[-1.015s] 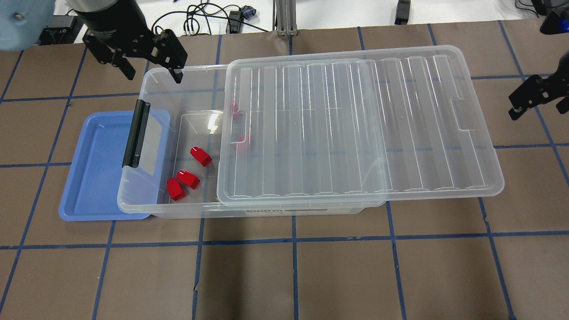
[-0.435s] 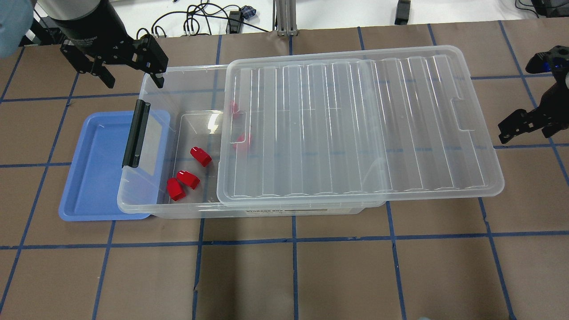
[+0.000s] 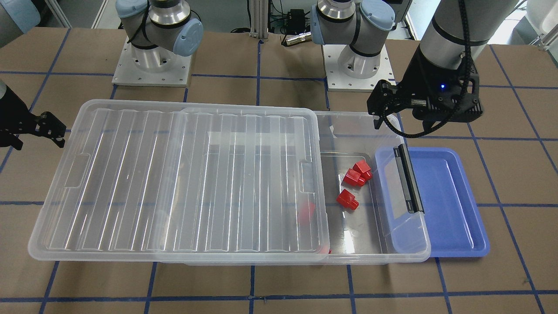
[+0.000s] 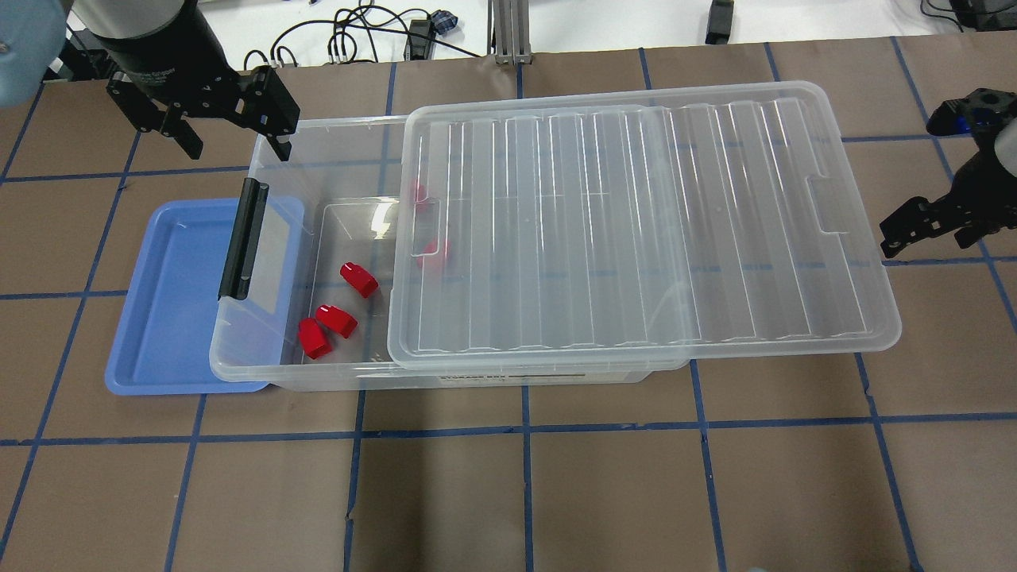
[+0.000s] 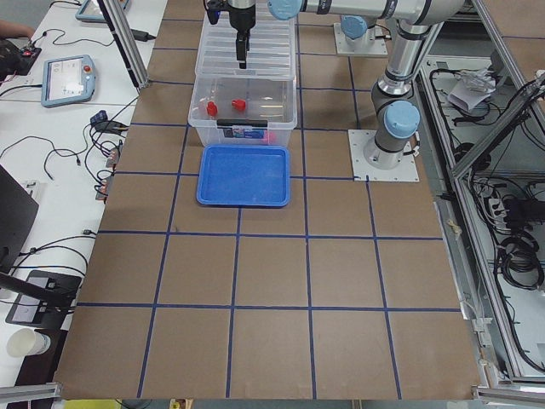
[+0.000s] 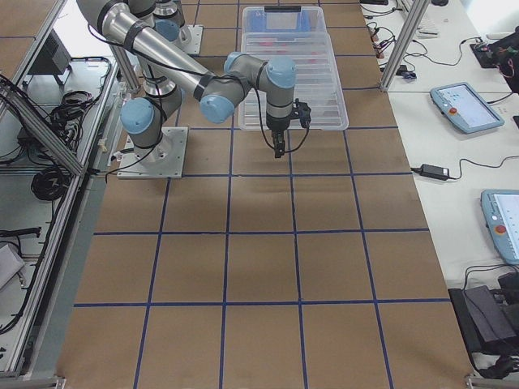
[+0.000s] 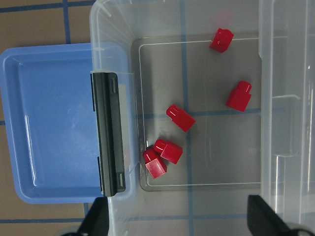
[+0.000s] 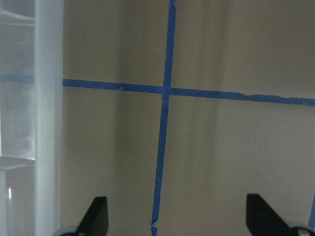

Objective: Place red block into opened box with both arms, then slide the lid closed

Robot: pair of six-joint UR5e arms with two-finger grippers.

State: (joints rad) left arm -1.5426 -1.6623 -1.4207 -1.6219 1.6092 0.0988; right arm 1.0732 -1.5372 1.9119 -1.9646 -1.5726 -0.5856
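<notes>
Sliding the lid [image 4: 636, 230] shut comes next
It overhangs the box [image 4: 318, 369] at the right end and is probably light, stiff and slick, so push that edge. The left gripper [image 4: 238, 147] and right gripper [image 4: 926, 230] are spread and empty, and the red blocks [image 4: 359, 278] lie inside, left.

Silver tubular arms [image 3: 444, 19], pale blue joint caps [image 3: 190, 37], black left tool [image 4: 236, 143], black right tool [image 4: 926, 230], blue light [image 3: 443, 87], looping black cable [image 3: 407, 134].

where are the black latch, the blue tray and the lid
black latch [image 4: 245, 238], overhead view, middle of the bar
blue tray [image 4: 171, 306], overhead view, bare floor
lid [image 4: 636, 230], overhead view, ribbed centre
</notes>
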